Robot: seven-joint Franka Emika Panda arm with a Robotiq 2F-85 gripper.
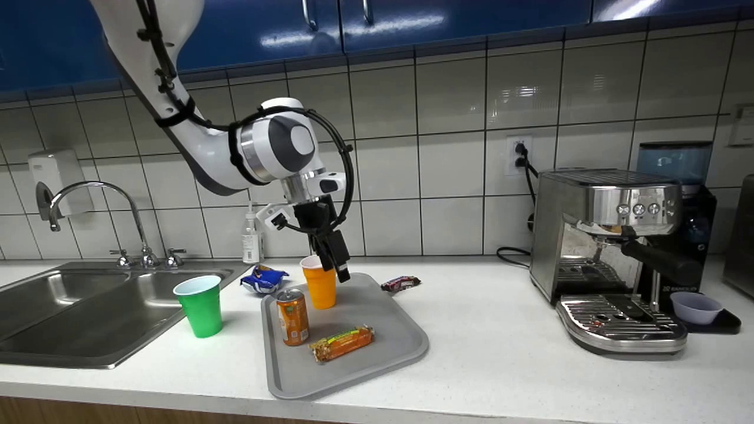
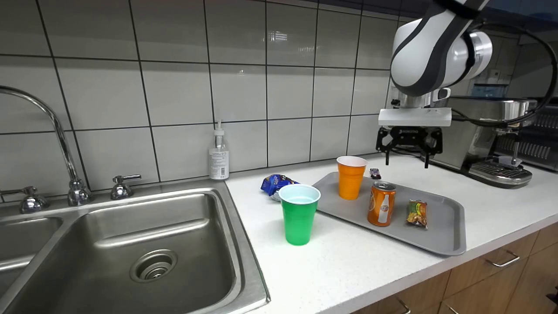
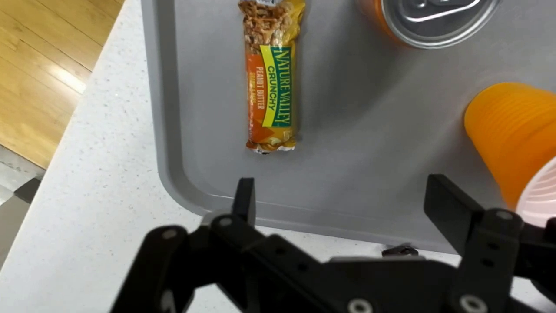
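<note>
Pincer (image 2: 406, 164), one: spread wide, nothing held between its fingers (image 3: 451, 213); suspended above the level of the tray (image 1: 394, 347), near the edge facing the coffee machine (image 1: 595, 197).
Small wrapped bar (image 1: 400, 284), one: laid on the worktop (image 1: 483, 353) just beyond that edge, near the tray's back corner; apparently only part is shown in the wrist view.
Orange cup (image 1: 319, 290), one: stood upright toward the tray's back edge, near one finger; contact not shown.
Drink can (image 1: 293, 318), one: stood upright near the tray's sink-side edge.
Granola bar (image 3: 273, 87), one: laid flat, roughly parallel to the tray's front edge.
Green cup (image 1: 200, 309), blue packet (image 1: 265, 279): placed on the worktop between sink (image 2: 249, 274) and tray.
Handling, as judged: any descent here is best made slowly and vertically, clearance being kept from the easily tipped orange cup and the tray's raised edge. If gripped, the small wrapped bar is best centred first and pinched lightly across its narrow width.
</note>
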